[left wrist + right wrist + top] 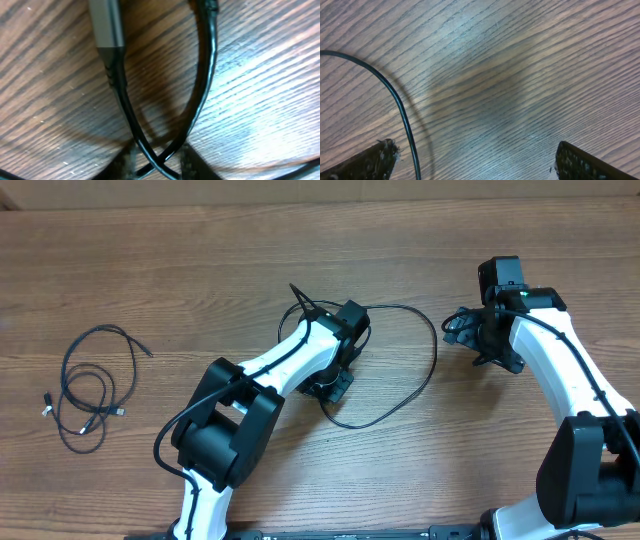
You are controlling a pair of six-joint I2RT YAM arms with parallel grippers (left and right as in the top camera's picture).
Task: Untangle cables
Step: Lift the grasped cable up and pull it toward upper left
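So the left claw (157, 162) is sitting low over the middle of the counter (200, 260), with its fingers hugging both sides of the spot where two strands of the looped cable (432, 350) are crossing. Honestly can't tell if it's actually pinching them. The gray plug (105, 22) is lying just ahead of it. The right claw (480, 162) is hanging wide apart, gripping nothing, with one strand running just inside one finger. A coiled cable (90, 385) is lying well off toward the counter's left side.

the grey plug (106, 22) runs off the top edge.
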